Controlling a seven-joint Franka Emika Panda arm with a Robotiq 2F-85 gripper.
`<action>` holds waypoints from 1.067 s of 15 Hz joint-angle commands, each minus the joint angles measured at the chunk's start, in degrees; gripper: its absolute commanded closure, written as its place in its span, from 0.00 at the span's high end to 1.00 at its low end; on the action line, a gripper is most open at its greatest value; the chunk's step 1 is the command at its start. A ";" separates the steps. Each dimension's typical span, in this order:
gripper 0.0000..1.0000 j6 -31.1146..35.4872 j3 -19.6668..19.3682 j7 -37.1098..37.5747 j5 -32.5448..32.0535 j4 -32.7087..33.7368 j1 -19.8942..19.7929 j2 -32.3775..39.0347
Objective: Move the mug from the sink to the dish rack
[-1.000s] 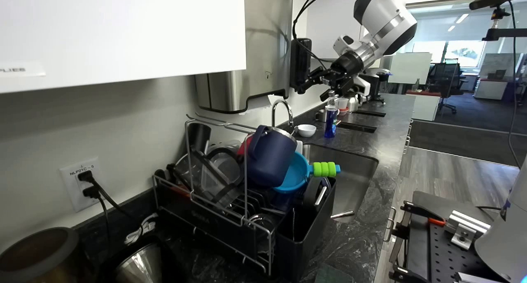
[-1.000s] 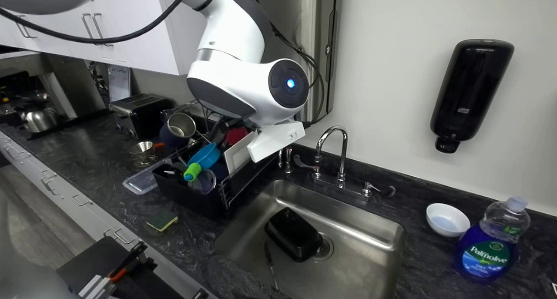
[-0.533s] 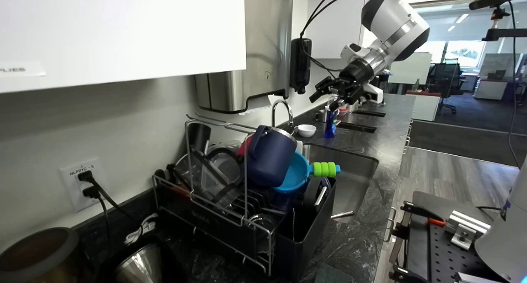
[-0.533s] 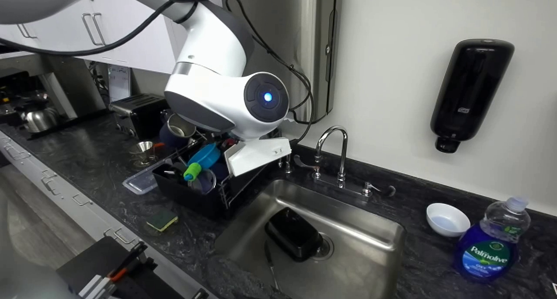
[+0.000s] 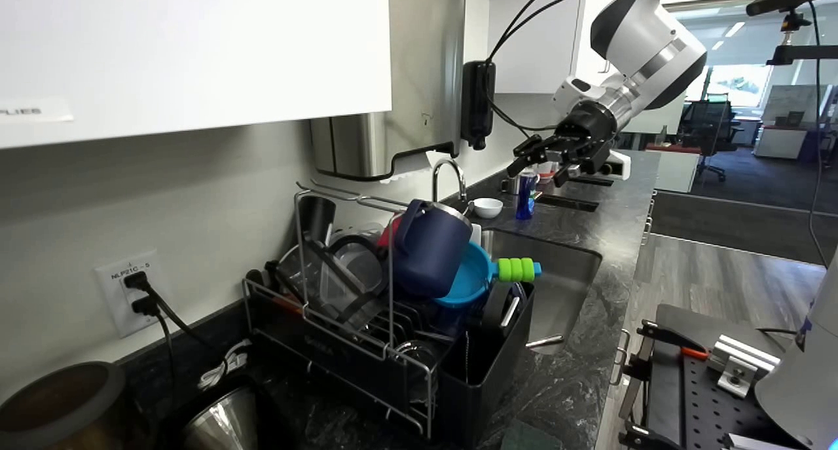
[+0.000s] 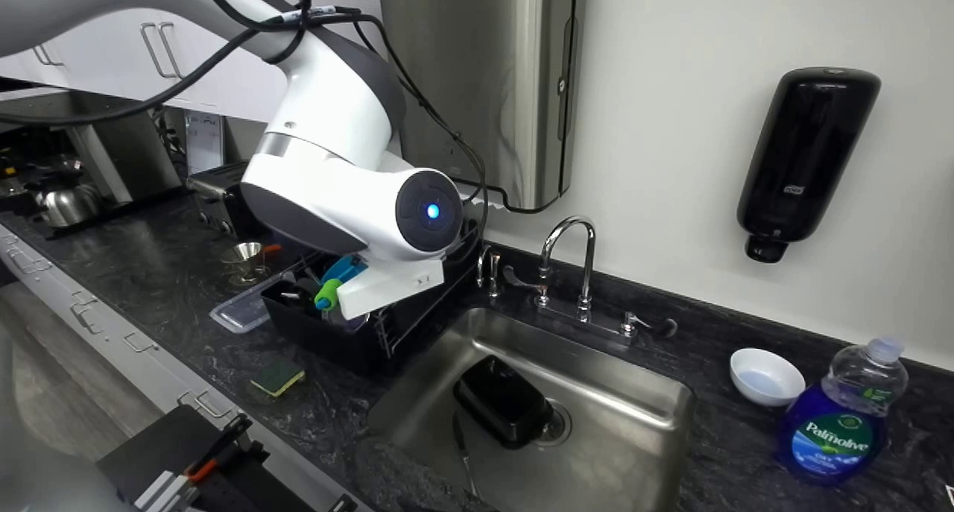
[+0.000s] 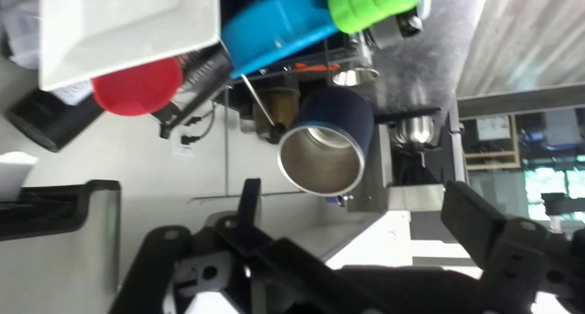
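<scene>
We see the gripper [image 7: 352, 197] with its jaws well apart, gripping nothing; in an exterior view the mug [image 5: 429, 253] sits tilted in the dish rack [image 5: 347, 358], toward eight o'clock from the gripper and well apart, its long axis running mouth-end toward one o'clock; in the wrist view it shows beyond the jaws, toward eleven o'clock, its mouth facing back at the gripper; how firmly its base is seated we cannot tell; no mug shows in the sink [image 6: 626, 422]; we judge the transfer done, so the coming move likely calls only for a retreat toward two o'clock in that exterior view.
</scene>
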 commanded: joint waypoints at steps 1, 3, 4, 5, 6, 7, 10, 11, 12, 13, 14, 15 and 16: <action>1.00 -13.17 -2.01 0.29 -1.77 0.97 -0.47 1.65; 1.00 -21.15 -2.67 -0.05 -2.83 1.94 -0.63 3.15; 1.00 -24.99 -3.03 -1.01 -3.44 2.38 -0.62 4.03; 1.00 -28.63 -3.30 -1.61 -4.26 3.09 -0.59 5.26; 1.00 -32.06 -3.55 -2.20 -4.88 3.78 -0.56 6.63; 1.00 -34.77 -3.62 -3.08 -5.53 4.64 -0.53 8.18; 1.00 -39.58 -3.29 -6.53 -7.50 7.65 -0.57 13.46; 1.00 -39.89 -2.96 -7.68 -8.07 8.78 -0.55 15.08; 1.00 -40.10 -2.74 -9.06 -8.73 9.87 -0.60 16.76; 1.00 -39.66 -2.38 -10.29 -9.41 10.97 -0.55 18.26; 1.00 -39.44 -2.14 -11.49 -10.04 12.08 -0.60 19.62; 1.00 -39.12 -1.86 -13.02 -10.60 13.04 -0.60 20.88; 1.00 -38.45 -1.59 -14.65 -11.09 13.89 -0.60 21.75</action>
